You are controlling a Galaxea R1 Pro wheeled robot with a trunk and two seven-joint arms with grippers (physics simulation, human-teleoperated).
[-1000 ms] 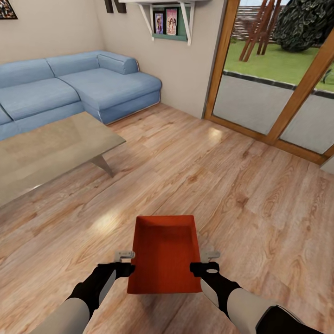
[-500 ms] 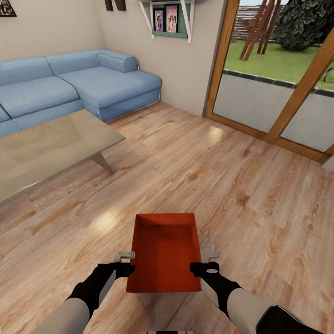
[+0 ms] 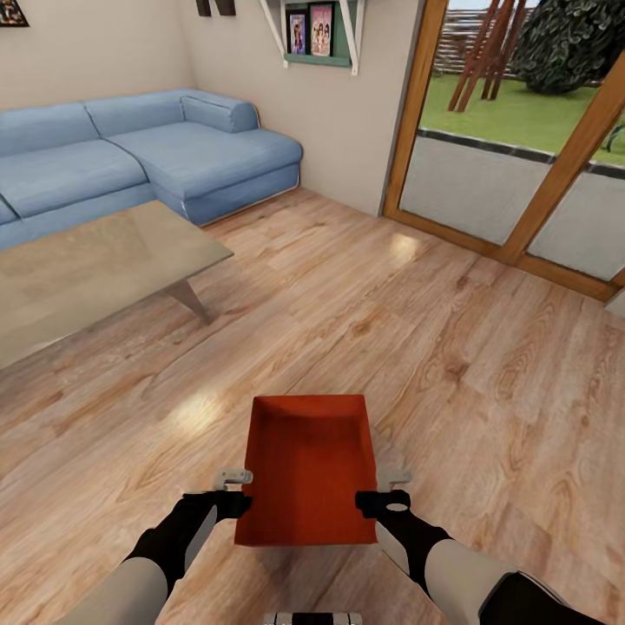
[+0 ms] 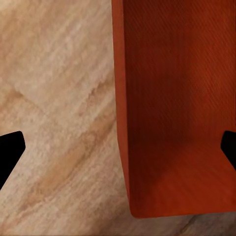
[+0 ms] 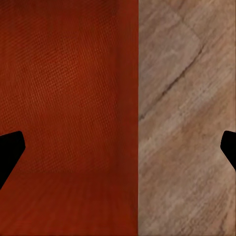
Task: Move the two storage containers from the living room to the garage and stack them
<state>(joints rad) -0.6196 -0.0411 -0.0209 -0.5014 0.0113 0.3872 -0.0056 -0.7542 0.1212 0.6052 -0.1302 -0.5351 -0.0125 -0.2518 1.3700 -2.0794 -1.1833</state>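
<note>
Head view: one orange-red bin (image 3: 308, 473) stands between the two arms, low before the robot, on the wood-plank floor (image 3: 451, 347) of the living room. The left gripper (image 3: 236, 490) is at the bin's left long wall and the right gripper (image 3: 384, 490) its right long wall, at about mid-length. The bin is open-topped, empty and close to level.

Left wrist view: the bin wall (image 4: 123, 113) passes between the two dark fingertips, one fingertip (image 4: 10, 147) outside over the floor and the other inside the bin. Right wrist view: the same arrangement, with the wall (image 5: 129, 118) between one fingertip (image 5: 9, 150) over the red interior and the other over the planks. The fingertips stand well apart from the wall in both views, so both jaws appear spread, straddling the walls rather than clenched on them; no bearing contact can be made out.

Surroundings: blue sofa (image 3: 148, 161), glass table (image 3: 95, 265) and wood-framed glass doors (image 3: 521, 156).

Progress, as judged: early. One bin is being reached for, not yet gripped or lifted, and is in the living room; no garage floor is visible. Lifting, transport, set-down, the second bin and the stacking remain
</note>
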